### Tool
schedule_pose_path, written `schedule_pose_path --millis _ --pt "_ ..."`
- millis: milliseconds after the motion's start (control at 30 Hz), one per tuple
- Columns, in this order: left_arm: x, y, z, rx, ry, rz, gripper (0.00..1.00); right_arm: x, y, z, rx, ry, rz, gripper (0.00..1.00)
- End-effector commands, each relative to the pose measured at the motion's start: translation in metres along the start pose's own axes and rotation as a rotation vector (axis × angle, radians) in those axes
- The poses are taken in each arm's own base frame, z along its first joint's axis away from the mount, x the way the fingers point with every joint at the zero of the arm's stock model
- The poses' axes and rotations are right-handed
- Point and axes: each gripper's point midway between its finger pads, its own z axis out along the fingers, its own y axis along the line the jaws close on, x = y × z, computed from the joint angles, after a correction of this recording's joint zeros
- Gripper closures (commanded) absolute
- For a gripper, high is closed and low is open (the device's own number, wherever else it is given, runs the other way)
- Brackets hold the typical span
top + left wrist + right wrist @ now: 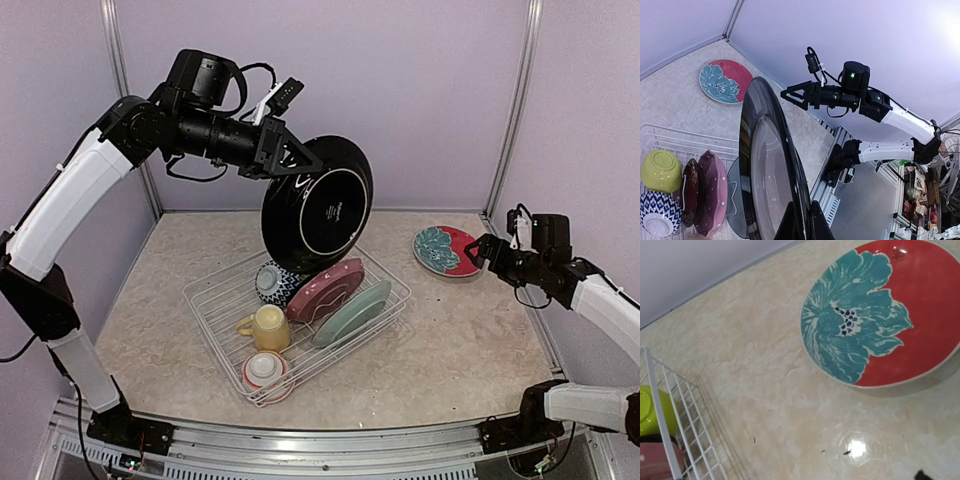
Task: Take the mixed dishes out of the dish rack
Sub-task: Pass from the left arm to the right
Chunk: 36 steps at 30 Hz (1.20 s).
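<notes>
Two hands: we see the left hand (303, 170) raised high above the rack and the right hand (485, 250) low at the right side of the worktop (480, 340).
Left hand: clamped tight on the rim of the black plate (318, 205). We see that plate held on edge in the air over the far part of the rack, its ringed underside toward the overhead camera.
Right hand: fingers spread wide with nothing between them. It hovers just beside the red plate with a teal flower (447, 250).
Dish rack (212, 305): white wire, sitting at an angle on the middle of the worktop.
Plates in the rack: we count three standing on edge in a row, namely a dark red plate (689, 192), a pink dotted plate (322, 292) and a teal plate (352, 312).
Bowls in the rack: a blue-patterned bowl (272, 283) and a lime green bowl (660, 171) are at the far end. A red-white bowl (266, 370) is in the near corner.
Mug in the rack: a pale yellow mug (268, 327) sits between the blue-patterned bowl and the red-white bowl, its handle to the left.
Outside the rack: the flower plate lies flat on the worktop, apart from the wire.
</notes>
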Motion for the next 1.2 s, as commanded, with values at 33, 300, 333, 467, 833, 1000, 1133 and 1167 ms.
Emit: schedule_pose_path --millis 33,300,333,467,833,1000,1133,1167 --pt "-0.076 -0.032 -0.062 -0.056 -0.35 0.221 1.0 -0.015 0.016 0.004 -0.037 -0.025 -0.002 0.03" --pt "-0.098 0.008 -0.039 -0.327 -0.425 0.453 1.0 -0.018 0.014 0.024 0.077 0.052 0.037 0.03" --pt "-0.1 0.013 -0.036 -0.349 -0.433 0.466 1.0 -0.019 0.018 0.027 0.074 0.057 0.043 0.03" --pt "-0.111 0.027 -0.02 -0.444 -0.455 0.601 1.0 -0.022 0.042 0.039 -0.014 0.067 0.076 0.03" --pt "-0.102 0.044 0.043 -0.656 -0.418 1.084 1.0 -0.06 0.132 0.042 -0.282 0.092 0.155 0.02" --pt "-0.091 0.063 0.073 -0.715 -0.376 1.222 1.0 -0.088 0.163 0.02 -0.391 0.056 0.199 0.02" --pt "-0.073 0.063 0.098 -0.714 -0.354 1.318 1.0 -0.096 0.182 0.019 -0.444 0.056 0.242 0.03" --pt "-0.07 0.061 0.102 -0.71 -0.351 1.339 1.0 -0.096 0.187 0.018 -0.458 0.065 0.249 0.03"
